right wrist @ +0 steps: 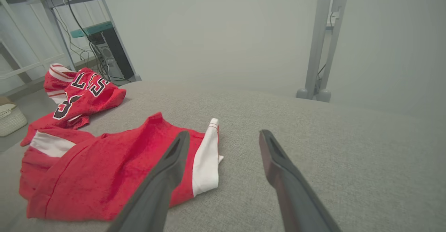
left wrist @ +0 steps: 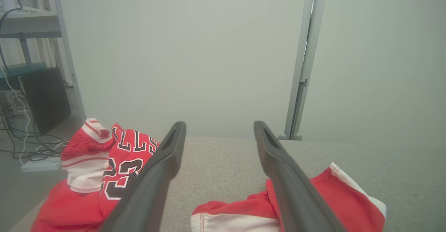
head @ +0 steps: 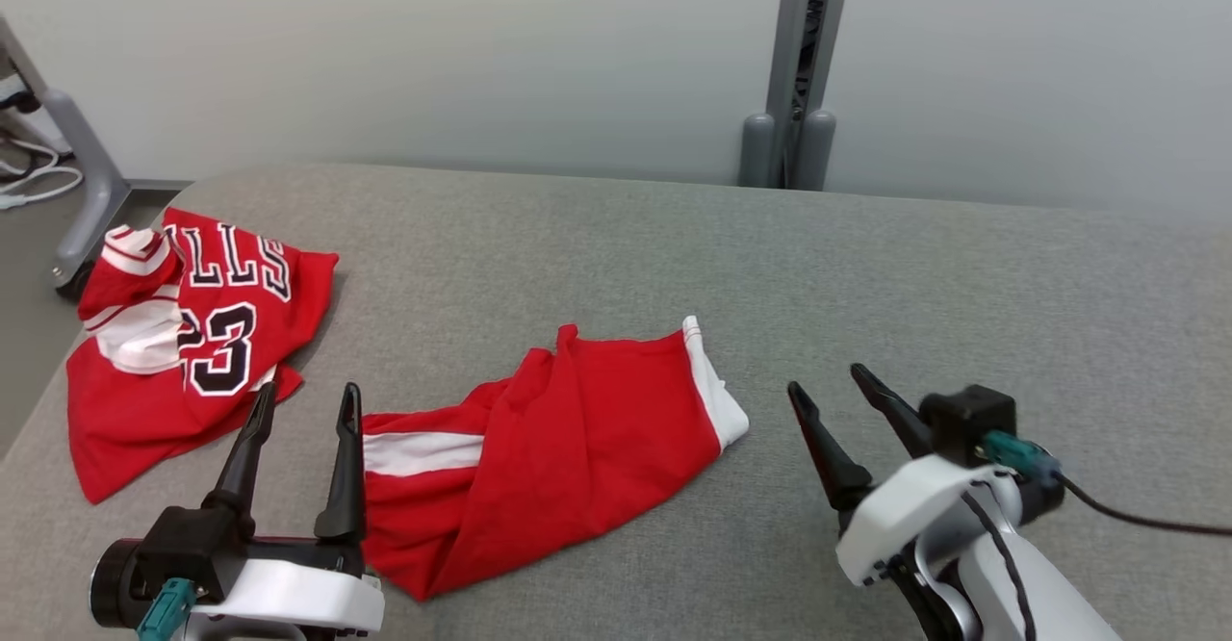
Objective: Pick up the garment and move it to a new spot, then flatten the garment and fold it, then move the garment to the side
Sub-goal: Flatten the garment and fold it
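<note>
Lying crumpled between left gripper (head: 310,391) and right gripper (head: 826,378), red shorts (head: 577,439), both grippers spread wide, empty

L arm (head: 289,602) low-left, jaws wide apart, empty | R arm (head: 924,516) low-right, jaws wide apart, empty, angled up-left

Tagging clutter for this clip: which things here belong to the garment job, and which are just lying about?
Job: red shorts, between the open left claw and right claw; grey table.
Lying about: red jersey (likely not this turn's), metal post, computer tower, floor cables.
</note>
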`<state>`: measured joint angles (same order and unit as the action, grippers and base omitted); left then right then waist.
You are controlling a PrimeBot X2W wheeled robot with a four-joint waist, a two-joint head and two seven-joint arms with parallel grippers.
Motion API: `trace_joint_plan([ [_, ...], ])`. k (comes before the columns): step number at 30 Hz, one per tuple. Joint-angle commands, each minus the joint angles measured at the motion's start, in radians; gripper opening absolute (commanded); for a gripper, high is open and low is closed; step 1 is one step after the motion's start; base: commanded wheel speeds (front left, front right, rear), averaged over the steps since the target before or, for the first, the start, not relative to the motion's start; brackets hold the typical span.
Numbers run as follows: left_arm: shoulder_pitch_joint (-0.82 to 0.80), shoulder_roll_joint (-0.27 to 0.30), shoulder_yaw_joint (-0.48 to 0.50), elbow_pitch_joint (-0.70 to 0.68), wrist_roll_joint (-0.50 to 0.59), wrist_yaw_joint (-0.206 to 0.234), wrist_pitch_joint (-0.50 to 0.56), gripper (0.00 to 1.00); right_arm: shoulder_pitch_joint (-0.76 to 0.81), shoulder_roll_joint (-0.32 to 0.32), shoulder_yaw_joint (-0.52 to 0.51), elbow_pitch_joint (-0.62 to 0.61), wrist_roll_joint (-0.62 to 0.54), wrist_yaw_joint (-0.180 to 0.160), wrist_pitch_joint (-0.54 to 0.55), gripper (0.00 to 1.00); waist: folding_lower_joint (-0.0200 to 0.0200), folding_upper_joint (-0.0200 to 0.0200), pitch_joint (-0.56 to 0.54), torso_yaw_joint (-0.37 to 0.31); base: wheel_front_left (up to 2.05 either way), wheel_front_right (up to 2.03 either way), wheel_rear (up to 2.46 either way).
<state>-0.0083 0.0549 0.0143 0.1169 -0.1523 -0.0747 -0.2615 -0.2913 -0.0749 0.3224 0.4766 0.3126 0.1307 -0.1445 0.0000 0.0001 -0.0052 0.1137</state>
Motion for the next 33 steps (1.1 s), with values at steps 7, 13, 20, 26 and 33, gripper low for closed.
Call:
trace_joint_plan([
  [7,-0.047,-0.002,-0.029,0.003,-0.003,-0.011,-0.003,1.00,-0.198,0.008,0.147,0.192,0.100,0.000,0.018,1.00,0.0000,-0.0001,0.051,0.083,0.00,0.00,0.00],
  [13,-0.074,-0.003,-0.070,0.013,-0.019,-0.011,-0.003,1.00,-0.316,0.019,0.236,0.340,0.188,0.000,0.016,1.00,0.0000,-0.0001,0.074,0.151,0.00,0.00,0.00],
  [20,-0.096,-0.003,-0.127,0.025,-0.050,0.005,-0.003,1.00,-0.405,0.022,0.330,0.464,0.297,0.000,0.014,1.00,0.0000,-0.0001,0.091,0.224,0.00,0.00,0.00],
  [26,-0.109,-0.003,-0.165,0.028,-0.065,0.016,-0.003,1.00,-0.450,0.022,0.385,0.516,0.367,0.000,0.000,1.00,0.0000,-0.0001,0.102,0.265,0.00,0.00,0.00],
  [33,-0.124,-0.003,-0.198,0.030,-0.078,0.026,-0.003,1.00,-0.492,0.022,0.451,0.579,0.446,0.000,0.001,1.00,0.0000,-0.0001,0.118,0.303,0.00,0.00,0.00],
])
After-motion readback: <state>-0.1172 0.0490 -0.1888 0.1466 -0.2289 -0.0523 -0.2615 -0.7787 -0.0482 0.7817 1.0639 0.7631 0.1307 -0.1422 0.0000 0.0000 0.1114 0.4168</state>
